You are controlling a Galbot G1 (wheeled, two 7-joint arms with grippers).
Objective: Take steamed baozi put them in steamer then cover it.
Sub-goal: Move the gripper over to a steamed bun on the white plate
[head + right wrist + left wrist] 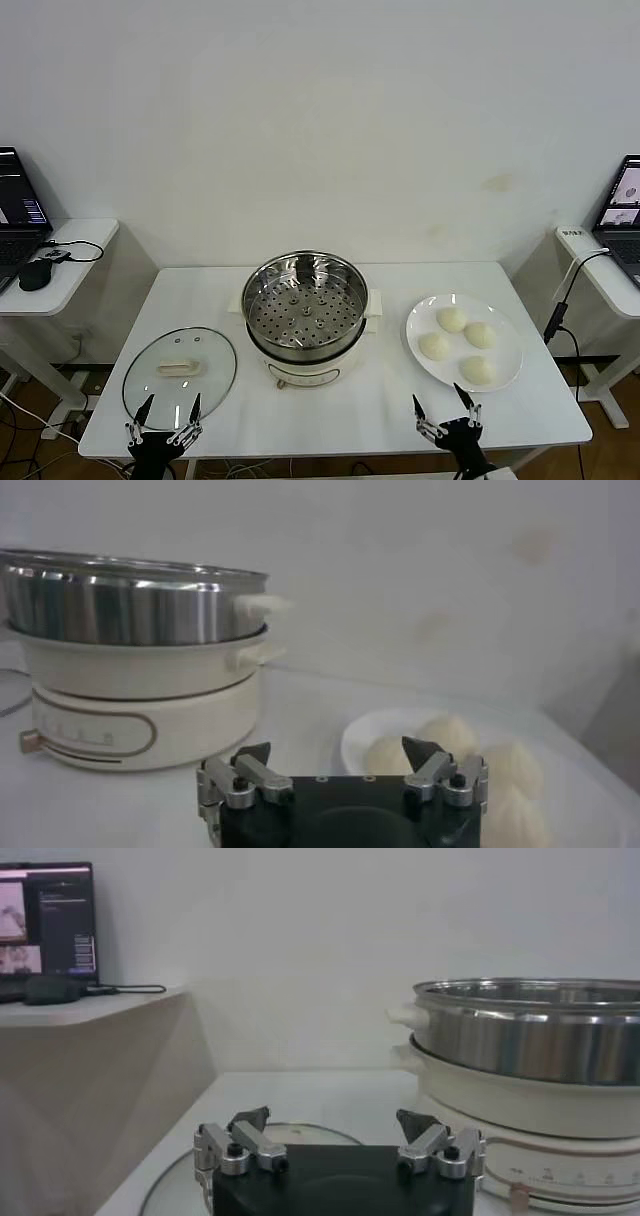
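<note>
The steel steamer (304,300) stands open on its cream base at the table's middle, its perforated tray empty. It also shows in the left wrist view (530,1038) and the right wrist view (130,610). Several cream-white baozi (452,319) lie on a white plate (505,375) to its right; some show in the right wrist view (445,738). The glass cover (180,368) with its cream handle lies flat on the table to the left. My left gripper (167,412) is open at the front edge near the cover. My right gripper (445,409) is open at the front edge near the plate.
Side tables stand at both sides. The left one holds a laptop (20,215) and a mouse (35,273). The right one holds another laptop (622,210) with a cable (560,300) hanging down. A white wall is behind the table.
</note>
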